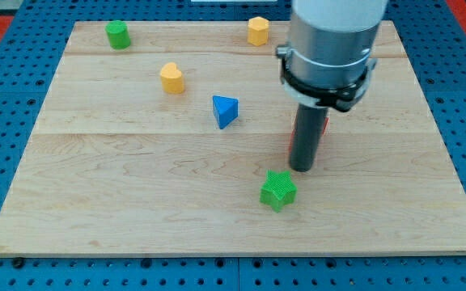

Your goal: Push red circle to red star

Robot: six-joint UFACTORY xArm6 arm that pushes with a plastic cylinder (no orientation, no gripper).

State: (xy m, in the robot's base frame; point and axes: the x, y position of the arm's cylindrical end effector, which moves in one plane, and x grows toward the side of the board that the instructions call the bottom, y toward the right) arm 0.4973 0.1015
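My tip (301,169) rests on the wooden board (136,202) right of centre, under the large grey arm body (330,40). A red block (324,126) peeks out just behind the rod on its right, with a thin red sliver at the rod's left edge (291,144). The rod hides most of the red, so I cannot tell its shape, or whether it is one block or two. No other red block shows. A green star (278,190) lies just below and left of my tip, close but apart.
A blue triangle (225,111) sits left of the rod. A yellow heart-like block (171,78) lies further left. A green cylinder (118,34) is at the top left and a yellow hexagon (257,31) at the top middle.
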